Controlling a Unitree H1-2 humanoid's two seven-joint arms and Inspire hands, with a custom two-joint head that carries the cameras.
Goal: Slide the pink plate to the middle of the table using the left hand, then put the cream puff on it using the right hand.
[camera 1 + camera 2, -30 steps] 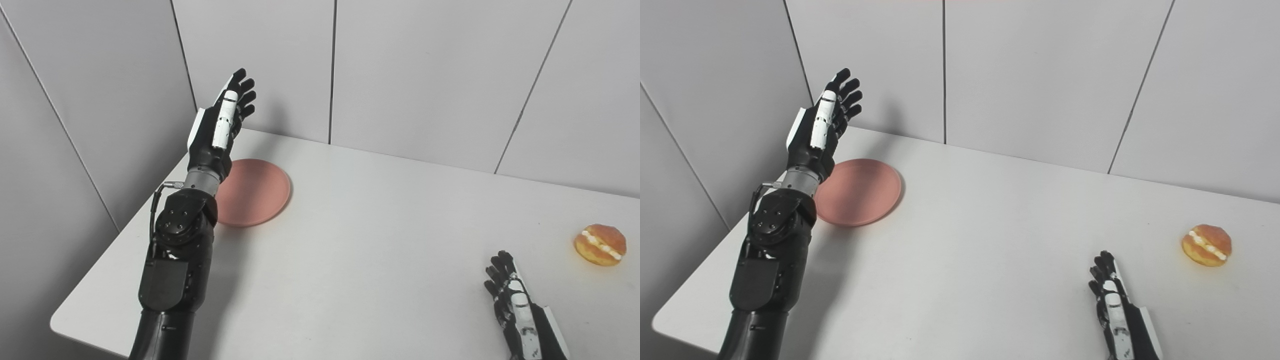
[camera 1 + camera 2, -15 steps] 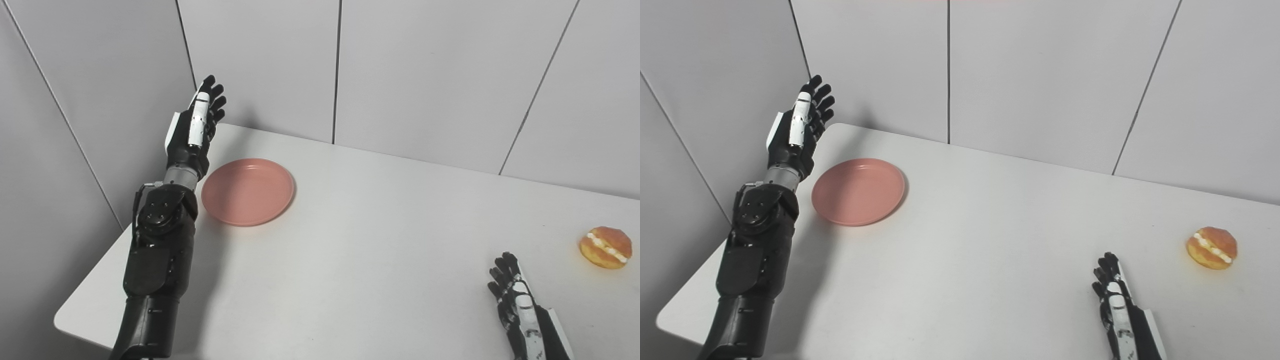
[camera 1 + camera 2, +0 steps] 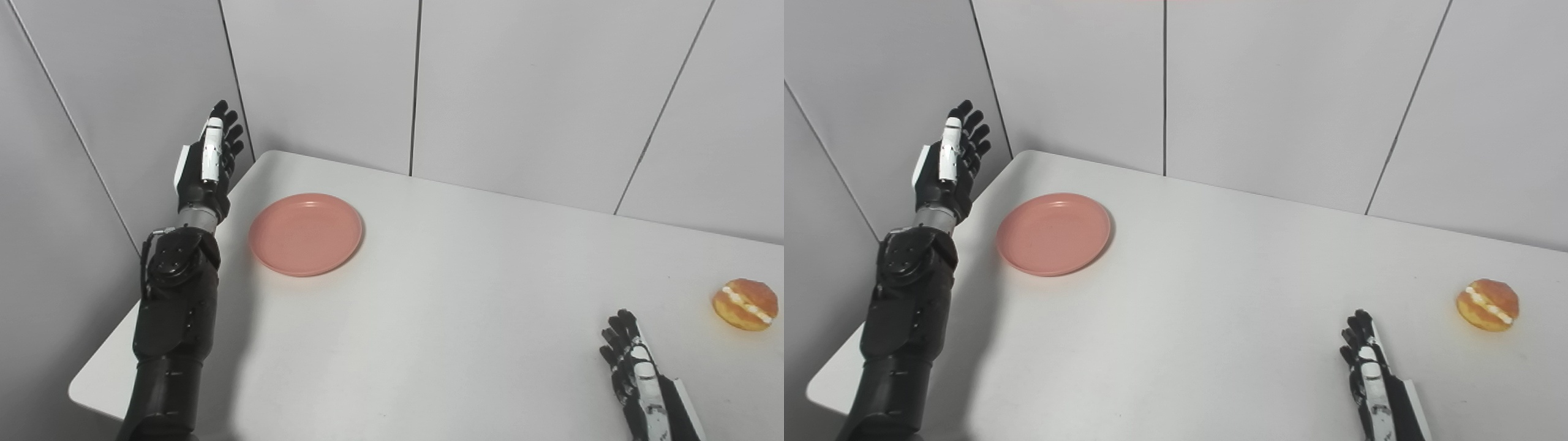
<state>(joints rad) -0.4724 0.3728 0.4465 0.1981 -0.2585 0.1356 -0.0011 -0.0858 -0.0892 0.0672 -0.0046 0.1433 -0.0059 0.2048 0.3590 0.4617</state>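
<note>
The pink plate (image 3: 305, 233) lies flat on the white table (image 3: 465, 306) at its far left. My left hand (image 3: 207, 162) is raised, open and empty, fingers straight up, to the left of the plate and apart from it, over the table's left edge. The cream puff (image 3: 744, 304) sits at the right side of the table. My right hand (image 3: 634, 373) is open and empty, resting low at the table's front right, left of and nearer than the puff. Both hands also show in the right eye view: the left hand (image 3: 947, 165) and the right hand (image 3: 1367, 373).
Grey wall panels (image 3: 527, 92) close off the table at the back and the left, close beside the left hand. The table's left corner (image 3: 82, 392) is near my left forearm.
My left arm has swung left, off the plate's left rim, so the whole plate now shows. The plate, the puff and the right hand have not moved; the camera shifted slightly.
</note>
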